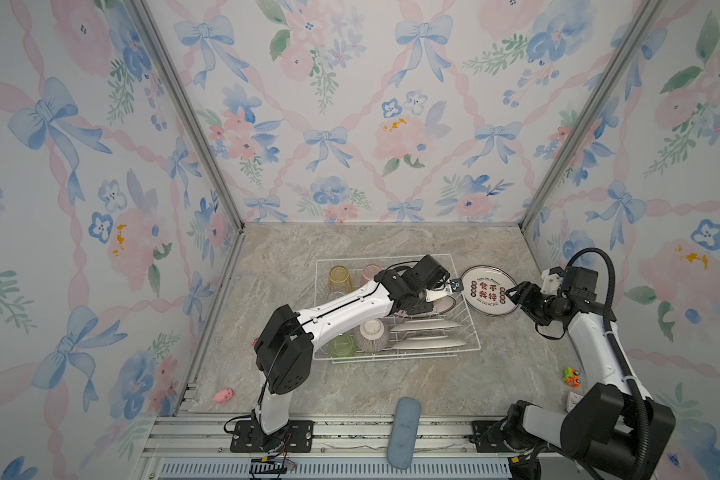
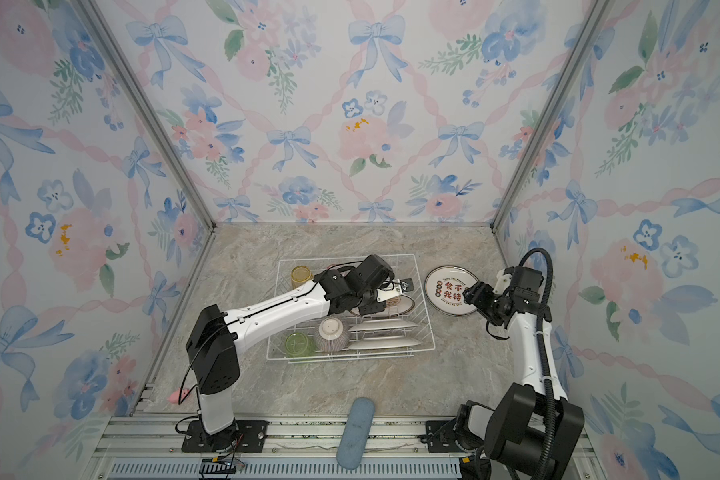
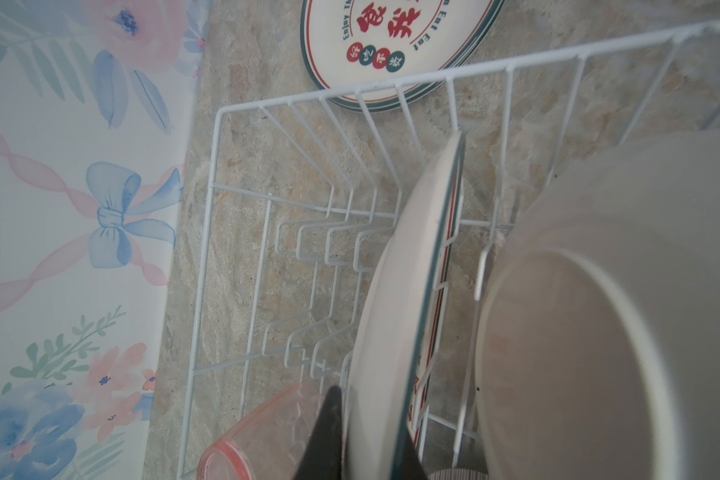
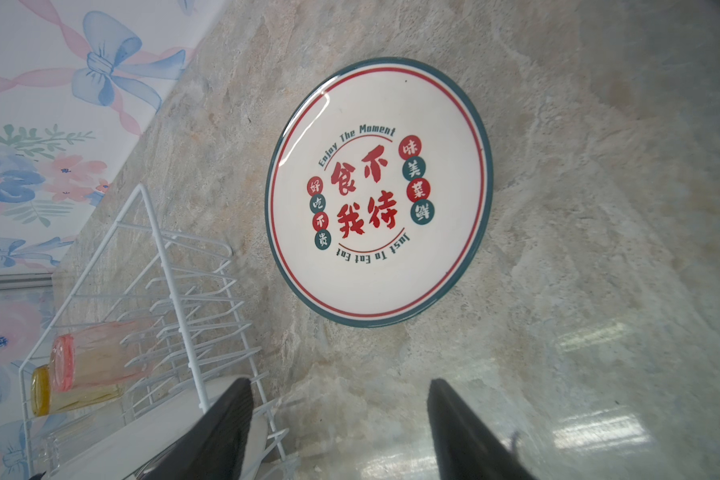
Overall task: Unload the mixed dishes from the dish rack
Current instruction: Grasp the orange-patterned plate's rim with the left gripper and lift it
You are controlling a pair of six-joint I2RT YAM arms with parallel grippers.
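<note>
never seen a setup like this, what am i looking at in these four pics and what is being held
Two robot arms work at a stone-patterned table, and each ends in a two-fingered claw. The two wide pictures come from one camera head up high, so they look nearly alike. The two close-ups come from small cameras on the arms' wrists.

In the middle sits a white wire dish rack holding coloured tumblers, a striped bowl and plates on edge. The left claw is shut on the rim of a leaning plate in the rack. The right claw is open and empty, hovering by a flat plate on the table beside the rack.
</note>
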